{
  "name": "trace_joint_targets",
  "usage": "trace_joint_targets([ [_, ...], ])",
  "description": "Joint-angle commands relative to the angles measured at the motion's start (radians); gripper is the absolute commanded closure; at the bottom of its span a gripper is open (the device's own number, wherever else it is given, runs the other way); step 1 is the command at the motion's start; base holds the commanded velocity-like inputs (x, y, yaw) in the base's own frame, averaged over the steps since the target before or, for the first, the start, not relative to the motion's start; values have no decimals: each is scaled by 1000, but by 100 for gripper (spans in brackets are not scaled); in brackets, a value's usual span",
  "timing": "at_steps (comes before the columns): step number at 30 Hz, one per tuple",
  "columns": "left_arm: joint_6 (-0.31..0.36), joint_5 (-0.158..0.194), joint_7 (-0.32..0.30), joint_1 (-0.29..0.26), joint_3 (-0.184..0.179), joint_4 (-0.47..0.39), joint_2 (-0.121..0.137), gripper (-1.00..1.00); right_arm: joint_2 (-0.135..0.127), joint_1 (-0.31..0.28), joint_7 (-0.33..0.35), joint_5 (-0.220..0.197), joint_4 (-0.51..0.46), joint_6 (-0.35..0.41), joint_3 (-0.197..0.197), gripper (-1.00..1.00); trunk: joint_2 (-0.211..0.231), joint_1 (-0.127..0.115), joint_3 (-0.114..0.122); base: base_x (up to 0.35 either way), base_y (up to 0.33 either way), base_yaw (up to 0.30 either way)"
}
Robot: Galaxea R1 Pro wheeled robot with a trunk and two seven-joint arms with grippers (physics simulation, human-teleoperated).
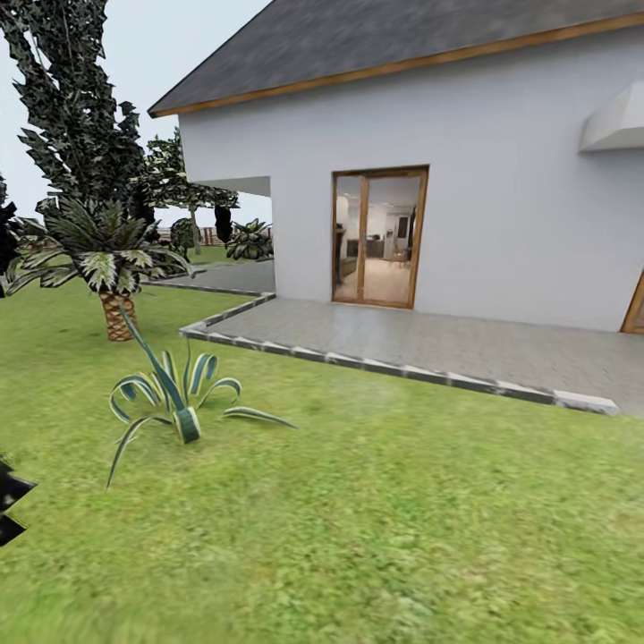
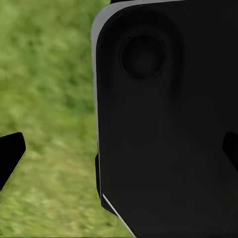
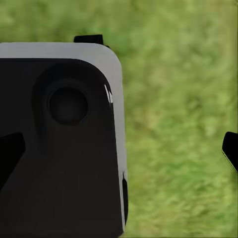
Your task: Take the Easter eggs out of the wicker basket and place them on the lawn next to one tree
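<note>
- Beneath both grippers lies only lawn [image 1: 385, 528]; their fingers look spread, nothing held.
- Basket and eggs aren't seen; you should turn from the house [image 1: 465, 170] and search the garden.

one house [image 1: 501, 179] with one grey roof [image 1: 376, 45] and one glass double door [image 1: 379, 237] of two panes. a second wooden door frame [image 1: 635, 309] shows partly at the picture's edge. one paved terrace [image 1: 465, 344] lies in front. on the lawn [image 1: 402, 537]: one short palm [image 1: 112, 259], one striped spiky plant [image 1: 179, 398], one tall dark leafy tree [image 1: 76, 98]. farther back stand a few more shrubs, too small to count surely. one awning [image 1: 615, 121] hangs on the wall.
</note>
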Motion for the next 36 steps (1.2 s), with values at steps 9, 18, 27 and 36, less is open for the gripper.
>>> trace_joint_targets([
  [9, 0, -1, -1, 0, 1, -1, 0, -100, 1, -1, 0, -8, 2, -1, -3, -100, 0, 1, -1, 336, 0, 186],
  [18, -1, -1, -1, 0, 1, -1, 0, -100, 1, -1, 0, -6, 2, -1, -1, -100, 0, 1, -1, 336, 0, 204],
  [27, 0, -1, -1, 0, 1, -1, 0, -100, 0, -1, 1, -2, 2, -1, 0, -100, 0, 1, -1, 336, 0, 13],
  [36, -1, -1, -1, 0, 1, -1, 0, -100, 1, -1, 1, -2, 2, -1, 1, -100, 0, 1, -1, 336, 0, 0],
])
